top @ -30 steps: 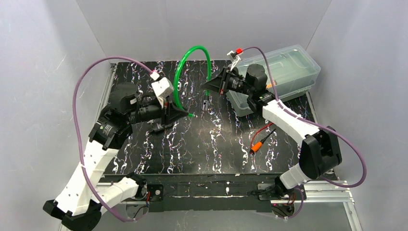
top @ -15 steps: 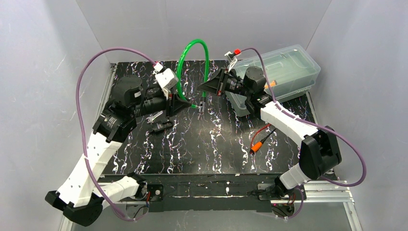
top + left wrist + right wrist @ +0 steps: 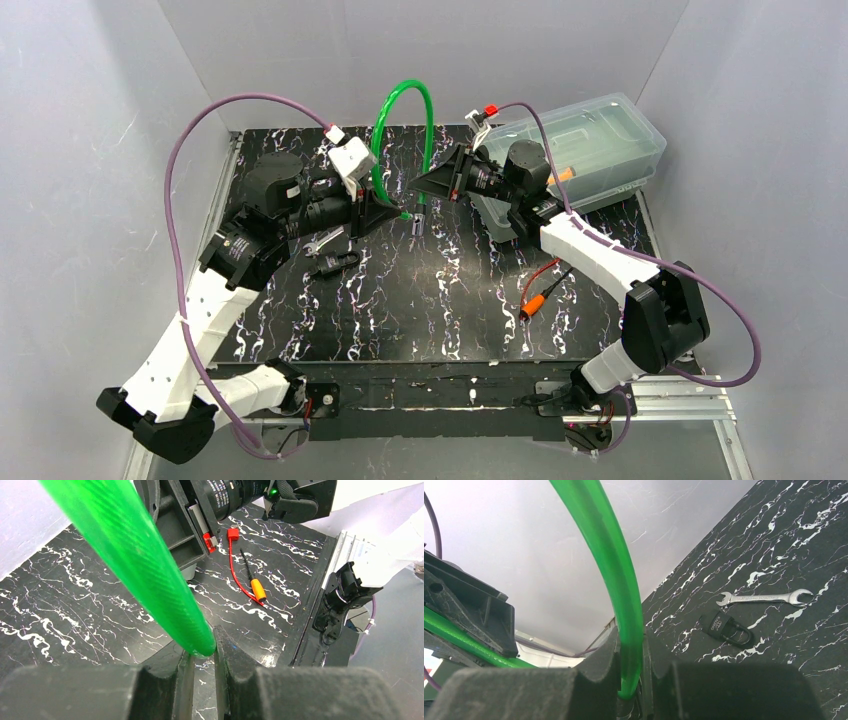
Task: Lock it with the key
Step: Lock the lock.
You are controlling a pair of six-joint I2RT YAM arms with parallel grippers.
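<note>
A green cable (image 3: 402, 100) arcs up over the back of the black marbled table (image 3: 420, 310). My left gripper (image 3: 398, 213) is shut on one end of it; in the left wrist view the cable tip (image 3: 197, 642) sits pinched between the fingers, gripper (image 3: 202, 647). My right gripper (image 3: 428, 186) is shut on the other end (image 3: 630, 645), where a dark metal end piece (image 3: 421, 216) hangs below. The two grippers are close, nearly facing. A small black padlock (image 3: 335, 262) lies on the table left of centre and shows in the right wrist view (image 3: 726, 627). No key shows.
A silver wrench (image 3: 322, 240) lies beside the padlock, also in the right wrist view (image 3: 764, 598). A clear plastic box (image 3: 600, 140) stands back right. A red wire (image 3: 235, 565) and an orange-handled tool (image 3: 533, 302) lie right of centre.
My left arm has risen and swung right and back, carrying its cable end close to the right gripper. The loop is narrower and taller. The right gripper barely shifted left.
</note>
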